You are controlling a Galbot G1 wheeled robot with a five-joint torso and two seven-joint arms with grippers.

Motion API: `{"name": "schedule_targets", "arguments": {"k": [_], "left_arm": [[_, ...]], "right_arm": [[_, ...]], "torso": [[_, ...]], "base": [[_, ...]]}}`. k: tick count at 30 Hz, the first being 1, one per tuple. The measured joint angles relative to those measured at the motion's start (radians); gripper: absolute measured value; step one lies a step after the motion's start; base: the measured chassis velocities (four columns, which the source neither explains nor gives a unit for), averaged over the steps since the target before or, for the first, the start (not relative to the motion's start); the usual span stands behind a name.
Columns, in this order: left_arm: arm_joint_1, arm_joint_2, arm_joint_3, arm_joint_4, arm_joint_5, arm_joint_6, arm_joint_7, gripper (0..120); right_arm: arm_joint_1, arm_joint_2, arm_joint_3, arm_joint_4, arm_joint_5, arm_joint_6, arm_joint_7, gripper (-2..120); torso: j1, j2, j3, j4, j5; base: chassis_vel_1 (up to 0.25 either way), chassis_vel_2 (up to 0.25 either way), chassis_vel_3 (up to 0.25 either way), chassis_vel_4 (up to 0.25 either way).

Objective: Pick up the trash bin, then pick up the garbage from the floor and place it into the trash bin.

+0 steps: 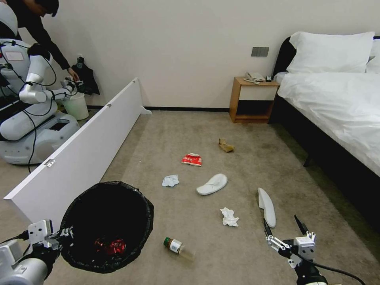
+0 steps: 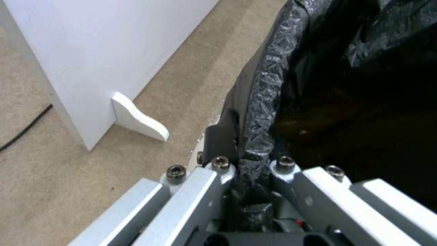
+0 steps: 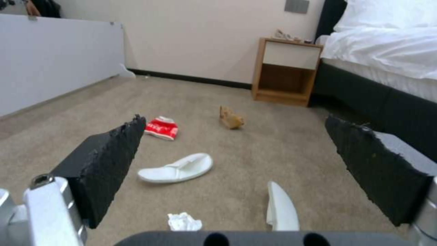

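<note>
Beige carpet (image 1: 245,253) is strewn with litter. At seven o'clock, the trash bin (image 1: 107,225) is clamped at its rim by the left gripper (image 1: 65,233). At five o'clock, the right gripper (image 1: 284,226) is spread wide; a slipper (image 1: 267,206) beside it points toward twelve.

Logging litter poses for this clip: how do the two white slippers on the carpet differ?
The slipper nearer the bin lies flat, sole down, its opening up; the slipper by the right gripper is tipped up on its edge. The flat one points across the room; the tipped one points from the right gripper, fingers spread, towards the far wall. Both are plain white and lie apart on the carpet.
</note>
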Motion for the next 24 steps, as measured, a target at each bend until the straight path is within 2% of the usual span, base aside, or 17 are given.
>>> {"name": "schedule_targets", "arguments": {"k": [5, 8, 10, 13, 14, 16, 24], "left_arm": [[0.001, -0.002, 0.001, -0.001, 0.002, 0.001, -0.001, 2], [0.006, -0.002, 0.002, -0.009, 0.005, 0.001, -0.003, 2], [0.009, -0.004, 0.002, -0.015, 0.008, 0.002, -0.005, 2], [0.011, -0.006, 0.002, -0.018, 0.009, 0.002, -0.007, 2], [0.015, -0.01, 0.003, -0.026, 0.012, 0.002, -0.011, 2], [0.02, -0.014, 0.004, -0.038, 0.016, 0.002, -0.015, 2], [0.03, -0.004, 0.004, -0.059, 0.02, 0.003, -0.034, 2]], "right_arm": [[0.015, -0.015, -0.009, -0.025, 0.013, 0.012, 0.011, 100], [0.027, -0.052, -0.02, -0.065, 0.017, 0.016, 0.007, 100], [0.041, -0.089, -0.024, -0.102, 0.037, -0.001, -0.046, 100], [0.049, -0.105, -0.028, -0.116, 0.045, -0.019, -0.072, 100], [0.067, -0.132, -0.039, -0.143, 0.052, -0.043, -0.133, 100], [0.103, -0.175, -0.08, -0.191, 0.068, -0.057, -0.181, 100], [0.25, -0.289, -0.25, -0.356, 0.071, -0.038, -0.263, 100]], "torso": [[0.0, 0.0, 0.0, 0.0001, 0.0], [0.0, 0.0, 0.0, 0.0, 0.0001], [0.0, 0.0, 0.0, 0.0, 0.0001], [0.0, 0.0, 0.0, -0.0001, 0.0001], [0.0, 0.0, 0.0, -0.0001, 0.0001], [0.0, 0.0, 0.0, -0.0001, 0.0001], [0.0, 0.0, 0.0, 0.0002, 0.0]], "base": [[0.0, 0.0, 0.0, 0.0], [0.0, 0.0, 0.0, 0.0], [0.0, 0.0, 0.0, 0.0], [0.0, 0.0, 0.0, 0.0], [0.0, 0.0, 0.0, 0.0], [0.0, 0.0, 0.0, 0.0], [0.0, 0.0, 0.0, 0.0]]}}
